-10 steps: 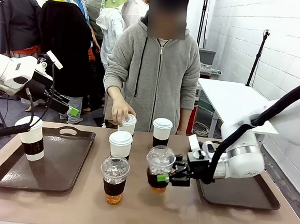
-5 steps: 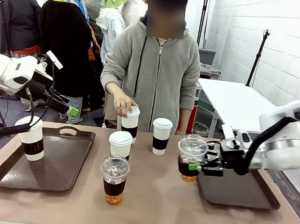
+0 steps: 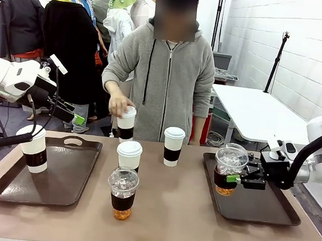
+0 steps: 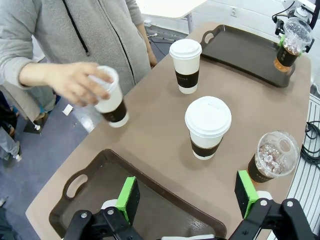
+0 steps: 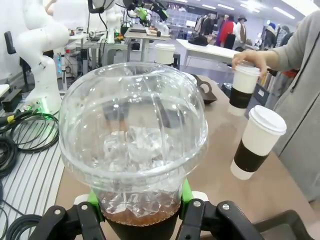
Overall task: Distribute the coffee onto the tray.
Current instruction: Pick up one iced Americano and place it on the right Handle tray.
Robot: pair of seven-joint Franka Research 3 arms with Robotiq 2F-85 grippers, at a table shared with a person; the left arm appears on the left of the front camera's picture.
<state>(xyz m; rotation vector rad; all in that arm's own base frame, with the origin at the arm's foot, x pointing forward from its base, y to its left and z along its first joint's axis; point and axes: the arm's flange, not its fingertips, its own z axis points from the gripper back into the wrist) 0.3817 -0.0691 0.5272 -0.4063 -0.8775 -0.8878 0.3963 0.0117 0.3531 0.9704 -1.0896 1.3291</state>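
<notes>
My right gripper [image 3: 233, 179] is shut on a clear dome-lidded iced coffee [image 3: 228, 171], held upright over the left end of the right tray [image 3: 265, 212]. In the right wrist view that cup [image 5: 135, 145] sits between my green pads. A second iced coffee [image 3: 123, 193] stands at the table's front middle, with two white paper cups [image 3: 129, 155] [image 3: 173, 146] behind it. A person's hand holds another paper cup [image 3: 126, 123] above the far edge. My left gripper [image 4: 186, 192] hangs open and empty over the left tray [image 3: 10, 189], where one paper cup [image 3: 34, 148] stands.
The person stands at the far side of the table, one arm reaching over it. Both brown trays have raised rims and handle cut-outs. Bare tabletop lies between the trays in front of the cups. A white side table [image 3: 251, 108] stands beyond the right tray.
My right gripper has carried the iced coffee rightwards from the table's middle to above the right tray. The person has lifted a paper cup and moved it to the left. The left arm is still.
</notes>
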